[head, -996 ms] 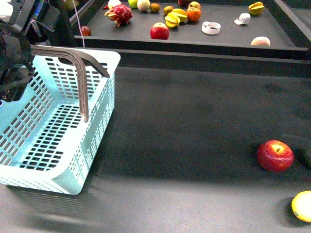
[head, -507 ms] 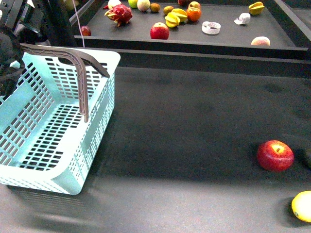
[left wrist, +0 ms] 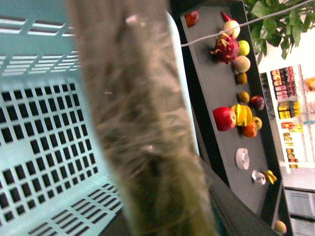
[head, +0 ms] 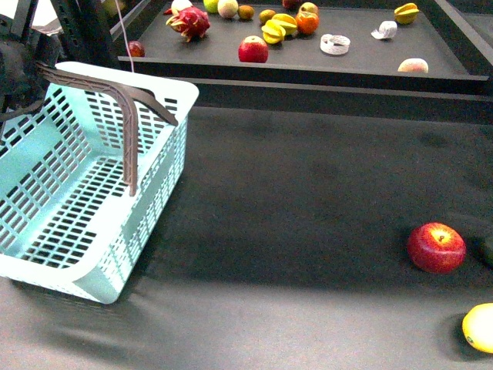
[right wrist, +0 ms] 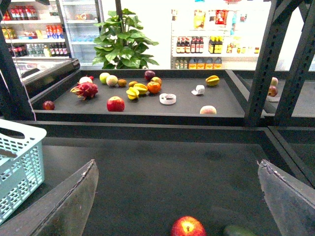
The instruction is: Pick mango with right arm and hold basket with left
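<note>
The mango (head: 479,327) lies at the table's near right corner, cut by the front view's edge; the right wrist view does not show it. The pale turquoise basket (head: 92,231) stands at the left, tipped a little. My left gripper (head: 17,68) is shut on one end of its grey-brown handle (head: 127,104). That handle (left wrist: 142,128) fills the left wrist view as a blur over the slotted basket wall (left wrist: 39,128). My right gripper (right wrist: 179,201) is open, its fingers (right wrist: 69,206) wide apart above the table, with a red apple (right wrist: 187,227) below between them.
The red apple (head: 436,247) sits just behind the mango, with a dark green thing (head: 488,250) at the right edge. A raised shelf (head: 362,65) at the back holds a dragon fruit (head: 189,23), another apple (head: 253,50), starfruits and a white ring (head: 334,44).
My left arm has moved up and to the left, mostly out of the front view. The handle end and the basket's left side have risen, tipping the basket slightly.
</note>
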Controlling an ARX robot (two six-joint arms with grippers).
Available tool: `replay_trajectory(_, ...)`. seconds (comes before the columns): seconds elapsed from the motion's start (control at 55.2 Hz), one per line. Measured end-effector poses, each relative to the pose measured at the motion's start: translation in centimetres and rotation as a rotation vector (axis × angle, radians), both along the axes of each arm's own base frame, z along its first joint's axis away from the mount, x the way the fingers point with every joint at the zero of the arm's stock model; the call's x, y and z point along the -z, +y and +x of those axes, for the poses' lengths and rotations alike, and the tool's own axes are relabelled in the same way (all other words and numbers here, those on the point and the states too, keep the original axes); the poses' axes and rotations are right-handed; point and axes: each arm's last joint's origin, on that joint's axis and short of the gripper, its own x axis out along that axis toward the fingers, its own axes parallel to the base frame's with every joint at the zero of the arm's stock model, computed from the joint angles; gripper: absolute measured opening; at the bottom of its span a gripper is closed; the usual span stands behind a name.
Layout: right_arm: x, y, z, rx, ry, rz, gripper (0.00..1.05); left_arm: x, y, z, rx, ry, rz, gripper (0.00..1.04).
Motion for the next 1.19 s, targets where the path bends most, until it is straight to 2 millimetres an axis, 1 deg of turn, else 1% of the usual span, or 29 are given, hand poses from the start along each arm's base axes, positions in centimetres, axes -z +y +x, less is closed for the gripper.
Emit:
replay_trajectory(0.054, 0.0, 0.0, 0.0, 0.000, 0.000, 0.000, 0.97, -0.3, -0.2, -0.4, 0.030, 0.002, 0.017, 0.09)
replay_trajectory(0.308, 0.0, 0.0, 0.0, 0.000, 0.000, 0.000, 0.97, -1.7, -1.6, -4.3, 0.178, 0.010, 0.109, 0.09)
replay_trajectory(0.38, 0.0, 0.0, 0.0, 0.000, 0.000, 0.000, 0.97, -2.9, -2.1, -5.8, 0.238, -0.022, 0.151, 0.09)
replay_trajectory(0.398, 0.0, 0.0, 0.0, 0.000, 0.000, 0.000, 0.97, -3.6, -2.3, -6.4, 0.261, -0.042, 0.175, 0.09)
replay_trajectory(0.489, 0.0, 0.0, 0.0, 0.000, 0.000, 0.000, 0.97, -5.0, -2.9, -7.9, 0.320, -0.085, 0.260, 0.09)
replay_trajectory(0.597, 0.0, 0.0, 0.0, 0.000, 0.000, 0.000, 0.97, -6.4, -4.0, -10.1, 0.406, -0.166, 0.342, 0.09)
replay_trajectory(0.688, 0.0, 0.0, 0.0, 0.000, 0.000, 0.000, 0.97, -7.2, -5.0, -11.7, 0.486, -0.226, 0.384, 0.09)
replay_trajectory(0.797, 0.0, 0.0, 0.0, 0.000, 0.000, 0.000, 0.97, -7.6, -6.4, -13.6, 0.599, -0.282, 0.440, 0.09)
replay_trajectory(0.887, 0.0, 0.0, 0.0, 0.000, 0.000, 0.000, 0.97, -7.9, -8.0, -15.2, 0.709, -0.324, 0.495, 0.09)
replay_trajectory(1.014, 0.0, 0.0, 0.0, 0.000, 0.000, 0.000, 0.97, -8.0, -9.6, -16.4, 0.793, -0.352, 0.543, 0.09)
replay_trajectory(1.195, 0.0, 0.0, 0.0, 0.000, 0.000, 0.000, 0.97, -7.5, -11.8, -17.9, 0.903, -0.372, 0.614, 0.09)
